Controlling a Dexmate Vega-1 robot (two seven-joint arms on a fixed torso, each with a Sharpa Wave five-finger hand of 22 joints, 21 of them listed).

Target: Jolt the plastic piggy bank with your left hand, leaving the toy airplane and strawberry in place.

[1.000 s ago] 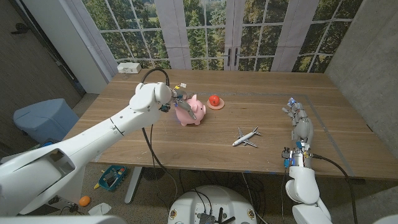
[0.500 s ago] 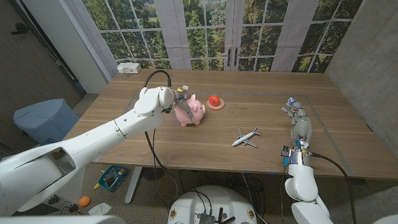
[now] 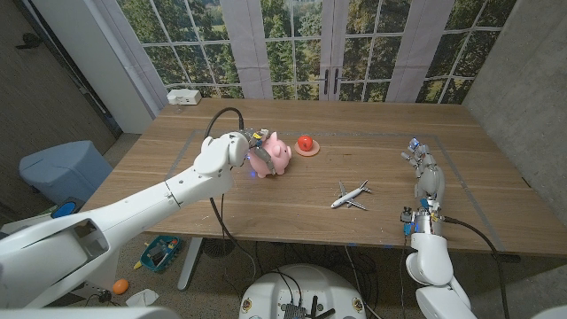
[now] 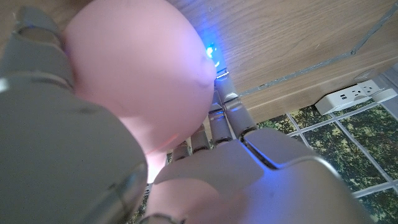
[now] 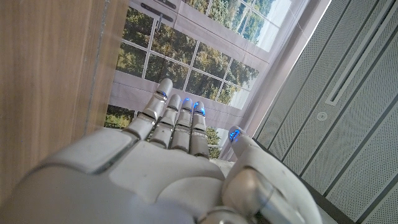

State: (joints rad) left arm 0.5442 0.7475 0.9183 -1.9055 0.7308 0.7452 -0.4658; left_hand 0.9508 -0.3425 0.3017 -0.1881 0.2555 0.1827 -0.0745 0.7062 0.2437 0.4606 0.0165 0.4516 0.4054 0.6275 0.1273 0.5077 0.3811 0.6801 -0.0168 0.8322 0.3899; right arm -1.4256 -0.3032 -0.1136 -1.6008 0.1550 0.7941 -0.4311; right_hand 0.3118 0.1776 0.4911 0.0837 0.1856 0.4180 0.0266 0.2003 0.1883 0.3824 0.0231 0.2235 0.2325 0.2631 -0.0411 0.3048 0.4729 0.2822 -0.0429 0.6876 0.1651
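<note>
Counting from our near edge, we see one toy airplane (image 3: 352, 195), white and slim, at about five o'clock from the piggy bank (image 3: 273, 156). Our right hand (image 3: 426, 175) stands at three o'clock, fingers straight, holding nothing. One smooth, rounded pink plastic piggy bank sits mid-table; our left hand (image 3: 252, 143) presses against its side. One glossy red strawberry (image 3: 305, 143) rests at its one o'clock.

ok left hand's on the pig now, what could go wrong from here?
The strawberry sits just beyond the piggy bank on the side away from the left hand, so a hard shove could drive the pig into it. The fingers press its rounded body, so it may tip rather than slide. The toy airplane lies farther off, less exposed.
</note>
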